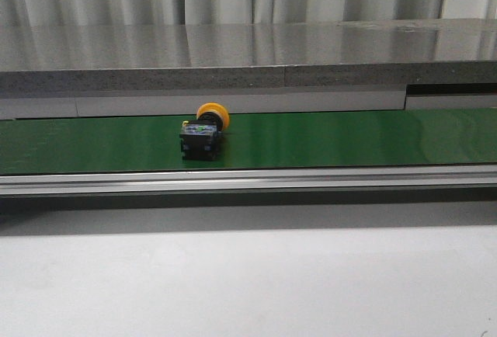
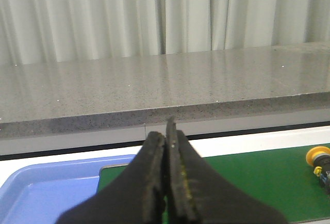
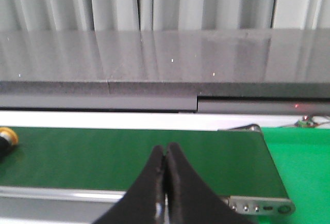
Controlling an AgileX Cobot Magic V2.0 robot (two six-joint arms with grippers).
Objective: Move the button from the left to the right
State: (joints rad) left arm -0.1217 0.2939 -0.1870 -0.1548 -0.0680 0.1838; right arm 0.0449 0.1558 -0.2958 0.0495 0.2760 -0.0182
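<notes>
The button (image 1: 203,129), a yellow-orange mushroom cap on a black blocky body, lies on the green belt (image 1: 349,139) a little left of the middle in the front view. It shows again at the edge of the left wrist view as the button (image 2: 319,162), and its cap and part of its black body show at the left edge of the right wrist view. My left gripper (image 2: 166,131) is shut with nothing between its fingers, well short of the button. My right gripper (image 3: 165,149) is shut and empty too, over the belt's near rail. Neither gripper appears in the front view.
A blue tray (image 2: 46,188) sits at the belt's left end. A silver rail (image 1: 248,179) runs along the belt's near side, with a grey stone ledge (image 1: 248,57) and curtains behind. The belt's right end (image 3: 263,203) carries small buttons beside a bright green surface (image 3: 304,167).
</notes>
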